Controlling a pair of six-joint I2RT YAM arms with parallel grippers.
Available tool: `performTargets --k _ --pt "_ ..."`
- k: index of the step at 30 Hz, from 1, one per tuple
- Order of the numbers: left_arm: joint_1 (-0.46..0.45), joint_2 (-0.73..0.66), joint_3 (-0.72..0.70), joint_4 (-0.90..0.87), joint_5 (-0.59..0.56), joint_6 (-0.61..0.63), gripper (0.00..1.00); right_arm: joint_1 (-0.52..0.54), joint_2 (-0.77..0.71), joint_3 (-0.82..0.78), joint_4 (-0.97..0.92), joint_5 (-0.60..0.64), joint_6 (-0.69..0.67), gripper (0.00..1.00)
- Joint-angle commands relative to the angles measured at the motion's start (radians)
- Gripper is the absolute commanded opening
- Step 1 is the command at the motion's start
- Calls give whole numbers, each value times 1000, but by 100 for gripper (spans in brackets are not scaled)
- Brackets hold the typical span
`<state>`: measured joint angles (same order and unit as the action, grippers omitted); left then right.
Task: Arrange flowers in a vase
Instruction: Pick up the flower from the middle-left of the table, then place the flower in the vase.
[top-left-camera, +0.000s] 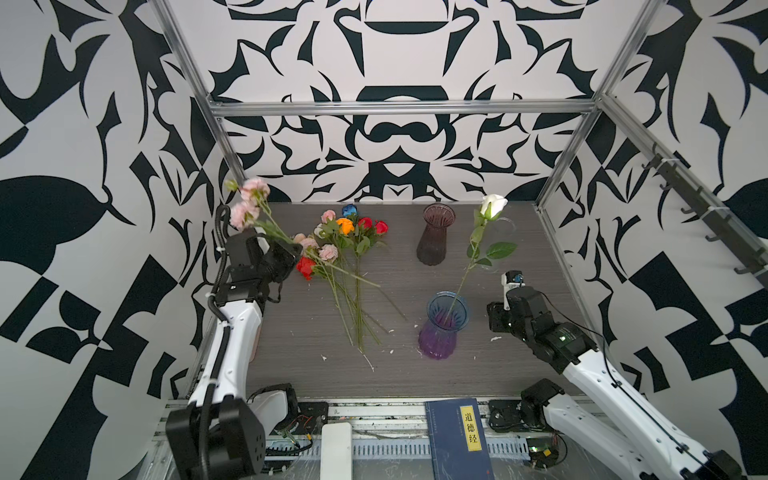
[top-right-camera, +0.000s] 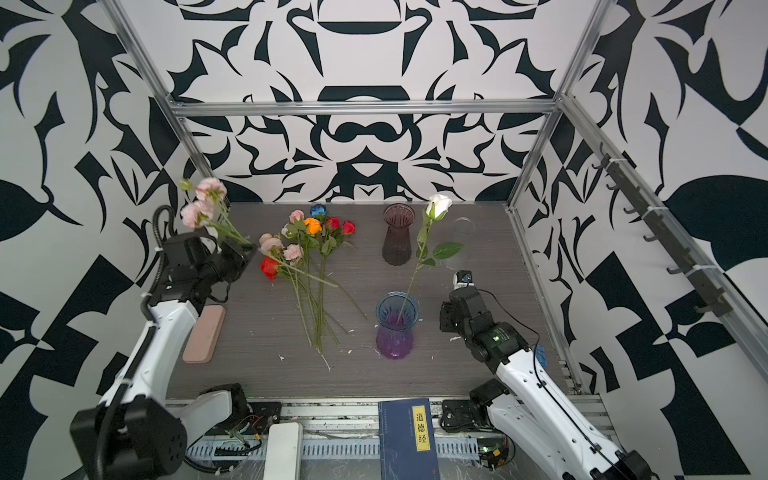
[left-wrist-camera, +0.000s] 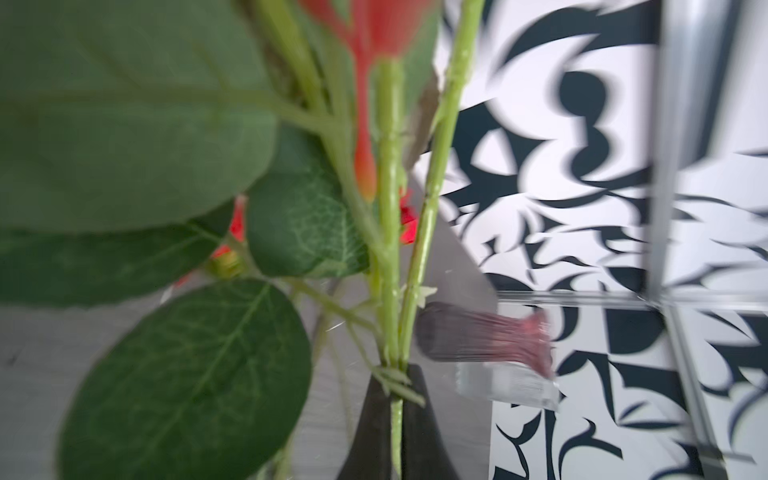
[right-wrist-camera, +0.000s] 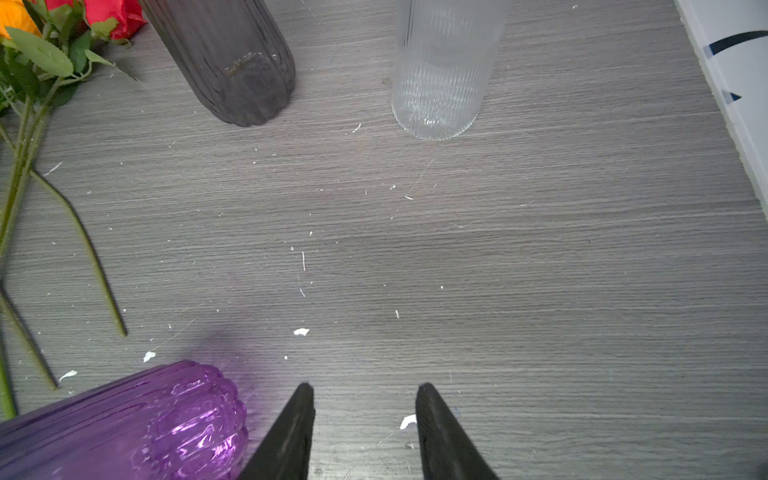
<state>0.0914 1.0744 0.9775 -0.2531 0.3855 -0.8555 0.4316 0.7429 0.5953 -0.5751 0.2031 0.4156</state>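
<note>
Now pink-flower stem (left-wrist-camera: 390, 249) pinched tight between closed left fingers (left-wrist-camera: 368, 436).

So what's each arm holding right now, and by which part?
The left fingers are shut on the pink spray, on its stem below the blooms. The right fingers are open, holding nothing.

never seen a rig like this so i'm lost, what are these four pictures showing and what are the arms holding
Two robot arms with pincer grippers work at a table. Two pictures look down from overhead; two come from cameras on the wrists. The left gripper is shut on the stem of the pink flowers, raised above the table. The right gripper is open, empty, beside the purple vase, which holds a white rose. More loose flowers lie on the table.
</note>
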Motion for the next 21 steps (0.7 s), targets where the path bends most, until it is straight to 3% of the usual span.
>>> performTargets --k 1,5,11,13,18,21 --pt "-120 -18 159 -96 -64 46 0 4 -5 11 15 15 1 44" --pt "-368 -53 260 4 -239 107 0 4 -11 9 15 15 1 44" --pt "-695 66 524 4 -265 348 0 6 -20 7 17 16 0 45" --pt "-816 107 591 -37 -324 471 0 5 -22 7 16 16 1 45" --pt "-1015 175 653 -82 -430 654 0 6 -37 2 17 16 0 44" --pt "-1077 229 674 -109 -489 712 0 6 -34 4 17 16 1 45"
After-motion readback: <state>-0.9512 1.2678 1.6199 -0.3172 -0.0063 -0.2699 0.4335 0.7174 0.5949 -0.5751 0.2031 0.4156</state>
